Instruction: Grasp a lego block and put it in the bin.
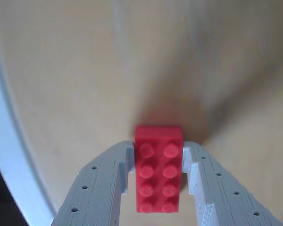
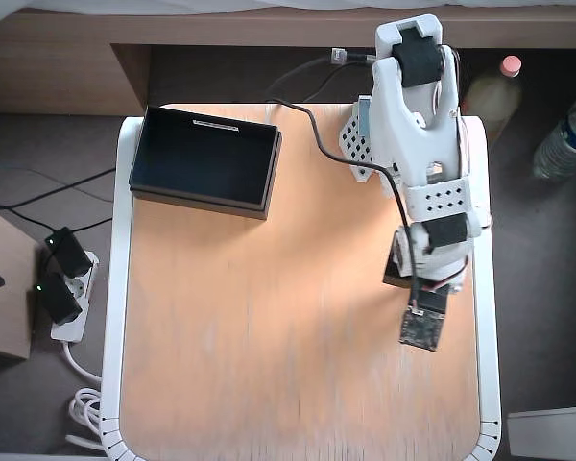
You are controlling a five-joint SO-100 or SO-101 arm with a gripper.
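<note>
On my wrist view the tool [image 1: 156,176] pinches the lego block [image 1: 158,167], one grey finger pressed to each long side, studs up, over the desk [image 1: 75,80]. From overhead, the bin [image 2: 204,158] sits at the desk's far left corner, well apart from the arm [image 2: 424,144].

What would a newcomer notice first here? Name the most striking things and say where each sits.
In the wrist view, the bright red lego block stands out at bottom centre, studs up, between the two pale fingers of the gripper. In the overhead view, the white arm lies along the right side of the orange-brown table, and the black bin sits at the table's top-left corner, with nothing visible inside.
</note>
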